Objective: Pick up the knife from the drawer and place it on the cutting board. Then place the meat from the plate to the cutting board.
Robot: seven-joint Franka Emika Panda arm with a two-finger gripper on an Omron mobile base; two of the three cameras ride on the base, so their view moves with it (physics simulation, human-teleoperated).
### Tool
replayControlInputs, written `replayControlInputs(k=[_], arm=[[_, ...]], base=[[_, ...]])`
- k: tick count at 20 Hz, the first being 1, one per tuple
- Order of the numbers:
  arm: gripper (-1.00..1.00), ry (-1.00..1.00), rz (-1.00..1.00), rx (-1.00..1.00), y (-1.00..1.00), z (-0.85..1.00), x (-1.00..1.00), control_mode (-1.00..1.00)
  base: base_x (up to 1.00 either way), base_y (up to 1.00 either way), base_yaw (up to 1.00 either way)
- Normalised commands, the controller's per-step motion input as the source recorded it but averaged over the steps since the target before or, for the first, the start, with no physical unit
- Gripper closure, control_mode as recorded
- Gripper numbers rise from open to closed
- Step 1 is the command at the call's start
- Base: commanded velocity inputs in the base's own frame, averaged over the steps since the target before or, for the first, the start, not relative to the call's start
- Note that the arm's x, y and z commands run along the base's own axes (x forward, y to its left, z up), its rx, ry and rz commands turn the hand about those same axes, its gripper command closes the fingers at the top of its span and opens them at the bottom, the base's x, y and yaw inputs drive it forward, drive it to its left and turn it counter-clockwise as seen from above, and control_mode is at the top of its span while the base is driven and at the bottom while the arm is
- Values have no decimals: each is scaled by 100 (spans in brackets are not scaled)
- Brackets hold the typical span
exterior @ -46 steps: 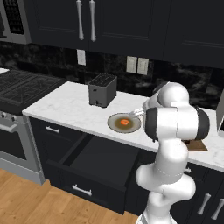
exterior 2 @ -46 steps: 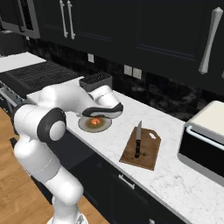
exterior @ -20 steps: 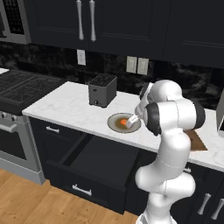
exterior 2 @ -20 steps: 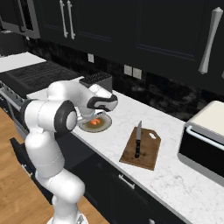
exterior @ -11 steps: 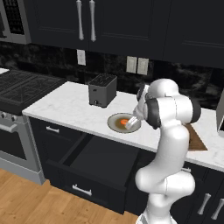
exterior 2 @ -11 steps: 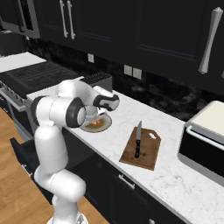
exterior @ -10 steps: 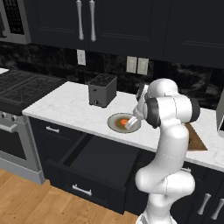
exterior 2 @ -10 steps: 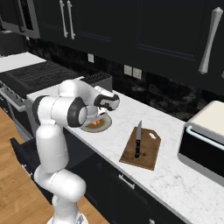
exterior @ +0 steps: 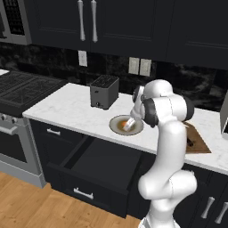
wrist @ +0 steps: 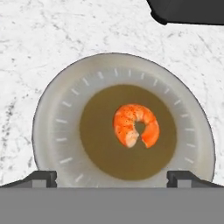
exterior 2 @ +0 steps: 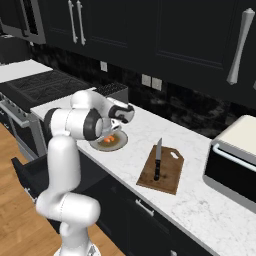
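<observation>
Orange-red and curled, the meat [wrist: 135, 125] lies on the brownish centre of the plate [wrist: 57, 131], right below my gripper [wrist: 112, 177], whose jaws stand wide apart with nothing between them; each fingertip [wrist: 41, 177] sits over the plate's near rim, not touching the meat. Below the plate, on the robot's side of the marble counter [exterior: 67, 109], the drawer [exterior: 95, 171] hangs open, dark inside. To the right of the plate, well apart from it, the cutting board [exterior 2: 162, 170] lies flat on the counter with the knife [exterior 2: 157, 159] resting along it, blade pointing toward the wall. Just behind the plate to its left stands the toaster [exterior: 103, 91], near the backsplash.
</observation>
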Motion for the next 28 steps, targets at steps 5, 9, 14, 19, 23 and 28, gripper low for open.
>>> replayControlInputs(k=[5,9,14,19,23,28], arm=[[-100,19,0,0,30,28,59,-100],[-100,28,-1,1,7,13,84,-100],[-100,29,-1,1,1,1,61,-100],[-100,29,-1,8,0,2,77,-100],[100,28,0,11,0,1,58,-100],[100,26,0,18,0,0,24,-100]], base=[[0,0,0],[0,0,0],[0,0,0],[0,0,0],[0,0,0],[0,0,0]])
